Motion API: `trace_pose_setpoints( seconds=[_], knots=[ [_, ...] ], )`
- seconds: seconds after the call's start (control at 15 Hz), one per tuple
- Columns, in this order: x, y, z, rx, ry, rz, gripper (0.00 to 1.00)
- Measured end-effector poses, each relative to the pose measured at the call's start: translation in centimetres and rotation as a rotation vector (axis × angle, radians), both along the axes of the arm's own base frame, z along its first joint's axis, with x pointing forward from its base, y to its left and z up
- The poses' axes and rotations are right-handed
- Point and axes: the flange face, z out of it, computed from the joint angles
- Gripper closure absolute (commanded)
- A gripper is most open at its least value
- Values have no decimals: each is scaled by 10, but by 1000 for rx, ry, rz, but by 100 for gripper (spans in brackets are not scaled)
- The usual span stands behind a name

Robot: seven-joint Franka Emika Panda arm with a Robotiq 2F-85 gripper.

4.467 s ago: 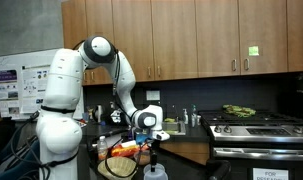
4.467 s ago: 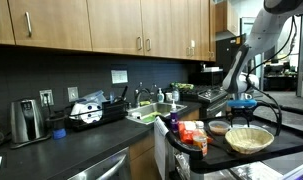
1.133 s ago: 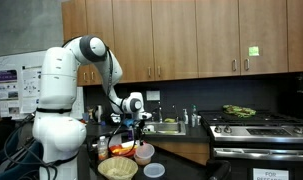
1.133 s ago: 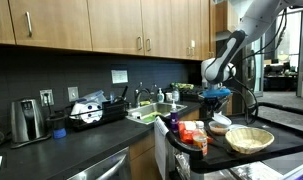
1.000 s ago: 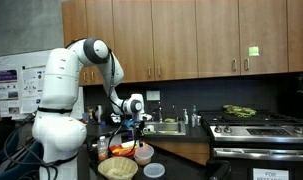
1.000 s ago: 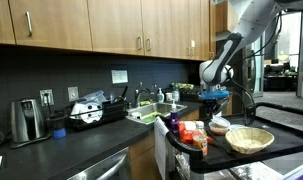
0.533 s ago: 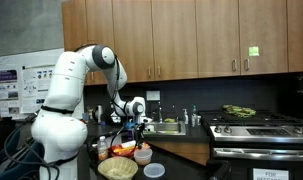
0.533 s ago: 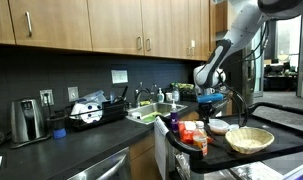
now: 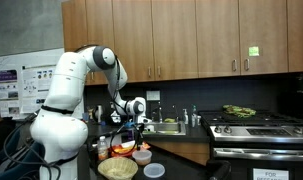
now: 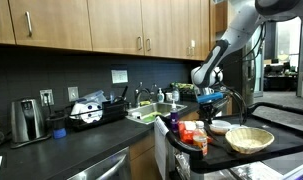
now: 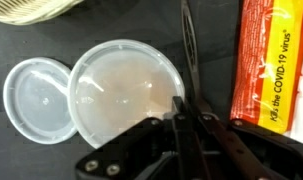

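Both exterior views: far, level, wide on the kitchen. Arm (image 9: 119, 80) and basket (image 10: 249, 139) shared, seen from different sides. Wrist view: close, straight down on tub (image 11: 126, 92).

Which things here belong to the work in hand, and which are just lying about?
In hand: round clear plastic tub, its rim at the shut gripper; flat clear round lid beside it.
Lying about: red printed packet; woven wicker basket.
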Motion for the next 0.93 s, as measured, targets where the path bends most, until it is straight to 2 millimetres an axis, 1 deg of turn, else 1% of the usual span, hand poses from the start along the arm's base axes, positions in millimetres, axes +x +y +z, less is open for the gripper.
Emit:
trace_pose_setpoints(
  seconds=[0.4, 0.93],
  knots=[
    [-1, -2, -1, -3, 12, -3, 99],
    [3, 6, -3, -3, 7, 11, 99]
  ],
)
